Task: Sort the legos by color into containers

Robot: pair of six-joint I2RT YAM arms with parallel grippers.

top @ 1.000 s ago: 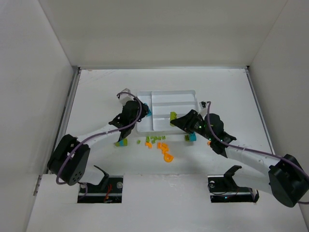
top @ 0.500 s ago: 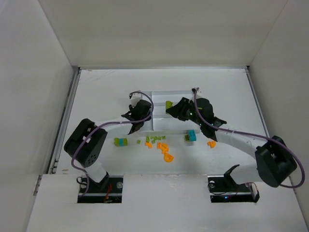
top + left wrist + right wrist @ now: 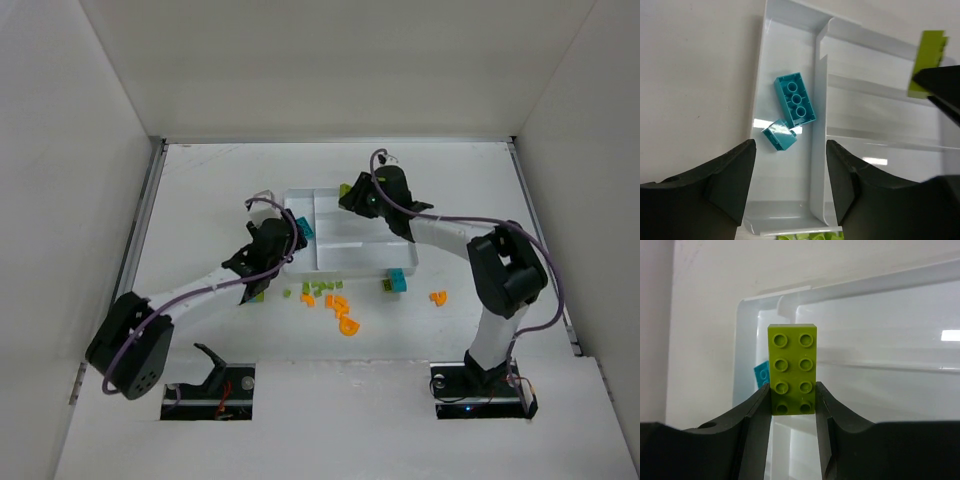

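Overhead, lime brick (image 3: 792,369) above tray (image 3: 795,10) rim, teal bricks (image 3: 795,99) beside divider wall (image 3: 819,100)

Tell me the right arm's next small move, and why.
Probably lower the lime brick into a long section of the tray. The right jaws grip it above the tray's far end, the long sections show no bricks, and two teal bricks lie in the narrow section.

Two teal bricks (image 3: 795,98) lie together in the white tray's (image 3: 815,165) narrow section.
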